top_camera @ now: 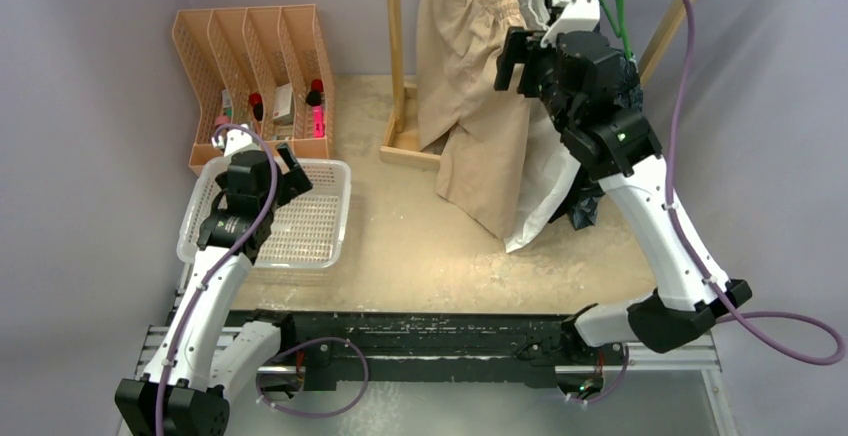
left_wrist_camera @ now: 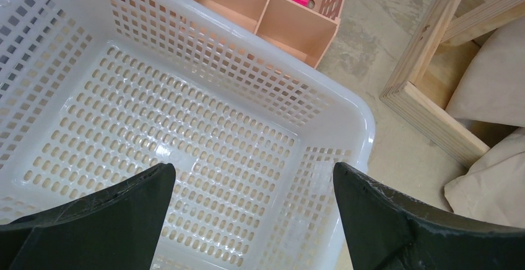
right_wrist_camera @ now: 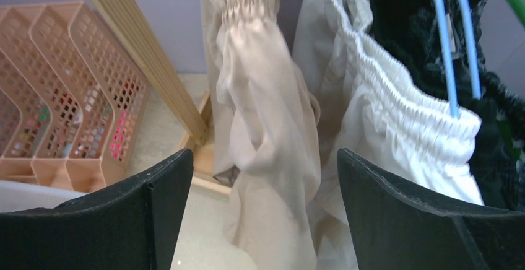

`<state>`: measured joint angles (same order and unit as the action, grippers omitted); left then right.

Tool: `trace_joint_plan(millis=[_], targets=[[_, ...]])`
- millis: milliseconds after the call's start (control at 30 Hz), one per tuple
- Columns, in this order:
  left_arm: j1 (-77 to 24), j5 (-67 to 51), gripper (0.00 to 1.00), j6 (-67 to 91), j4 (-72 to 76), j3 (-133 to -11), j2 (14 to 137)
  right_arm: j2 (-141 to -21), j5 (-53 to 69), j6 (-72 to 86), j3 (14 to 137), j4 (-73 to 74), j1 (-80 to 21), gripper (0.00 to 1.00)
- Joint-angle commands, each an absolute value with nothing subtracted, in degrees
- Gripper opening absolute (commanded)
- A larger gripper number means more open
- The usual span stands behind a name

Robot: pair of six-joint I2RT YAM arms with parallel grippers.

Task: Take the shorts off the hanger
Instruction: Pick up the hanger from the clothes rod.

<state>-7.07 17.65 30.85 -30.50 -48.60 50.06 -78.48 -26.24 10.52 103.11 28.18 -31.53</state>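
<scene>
We hold our right hand spread apart with the tan shorts hanging just ahead between its fingers and the white shorts ahead of its right finger, and our left hand spread apart over a basket.

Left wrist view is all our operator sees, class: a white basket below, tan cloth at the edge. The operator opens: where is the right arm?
Observer: The right gripper is raised at the tan shorts hanging on the wooden rack.
Operator: Has it gripped them?
Observer: No; its jaws stand apart, tan cloth showing between them.
Operator: What hangs beside the tan pair?
Observer: White shorts on a blue hanger.
</scene>
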Motion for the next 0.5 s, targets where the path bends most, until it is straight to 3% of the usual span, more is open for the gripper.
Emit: trace_joint_plan(millis=[0, 267, 467], targets=[[-6.66, 18.15, 1.0, 31.13, -29.13, -48.68, 50.57, -80.82, -18.31, 10.89, 108.61, 27.5, -28.07, 0.87], [-6.68, 16.84, 1.0, 31.55, -30.46, -48.28, 51.19, -83.73, -8.01, 10.33, 109.15, 26.81, -22.43, 0.8], [-6.68, 17.29, 1.0, 31.59, -31.72, -48.45, 50.61, -85.42, -2.83, 9.46, 110.26, 26.51, -20.93, 0.68]])
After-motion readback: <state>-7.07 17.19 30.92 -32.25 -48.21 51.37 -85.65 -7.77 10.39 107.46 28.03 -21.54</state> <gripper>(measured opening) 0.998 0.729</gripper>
